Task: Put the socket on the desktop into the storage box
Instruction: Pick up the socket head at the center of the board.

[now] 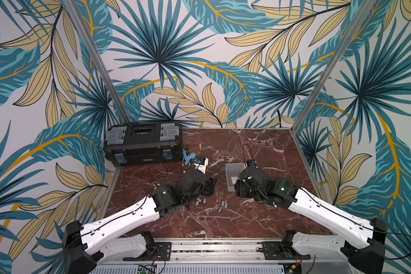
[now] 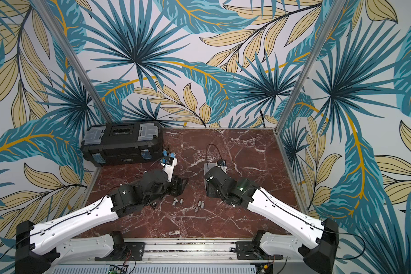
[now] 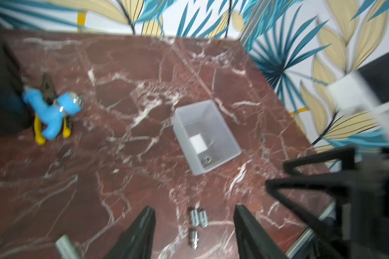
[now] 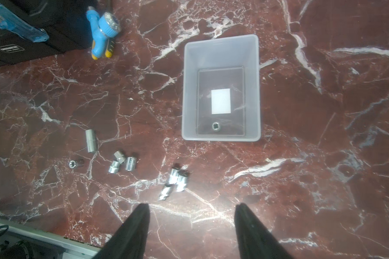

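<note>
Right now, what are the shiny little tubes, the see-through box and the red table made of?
The sockets look like polished steel: silvery, with bright glints. The storage box seems frosted plastic: pale grey, with the desktop showing dimly through its bottom. The desktop looks like red-brown marble with white veins, perhaps only a printed pattern.

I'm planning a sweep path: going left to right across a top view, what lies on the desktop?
The toolbox → blue tool → storage box. The loose sockets straddle those spans, so I leave them out.
</note>
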